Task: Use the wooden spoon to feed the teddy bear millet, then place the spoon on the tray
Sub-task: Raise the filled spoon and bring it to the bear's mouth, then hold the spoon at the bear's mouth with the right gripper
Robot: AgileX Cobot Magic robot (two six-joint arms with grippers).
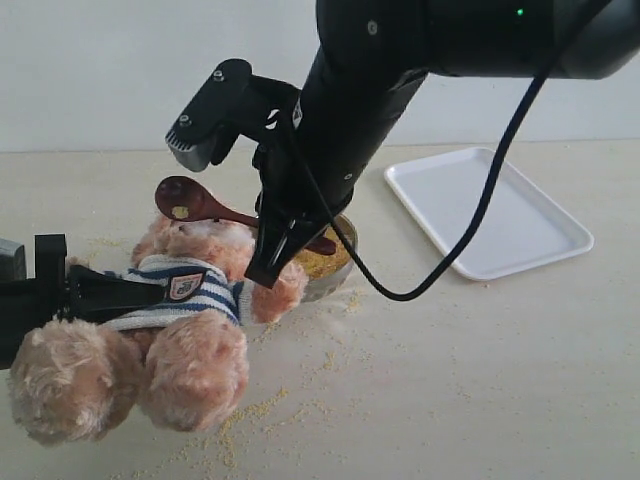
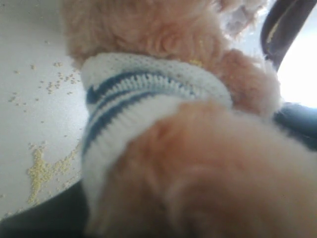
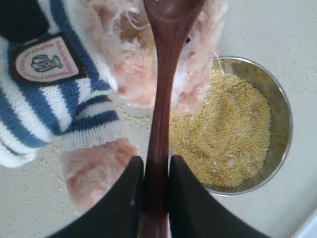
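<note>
right fingers (image 3: 124,198) slant down, pinching the wooden spoon (image 3: 161,104).

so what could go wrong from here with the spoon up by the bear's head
1. The right gripper pinches the wooden spoon only by its thin handle, so it may twist and tip grains onto the teddy bear.
2. The metal bowl of millet sits close beside the bear's arm, under that gripper. A swing toward the tray could knock it and add to the loose grains around it.
</note>
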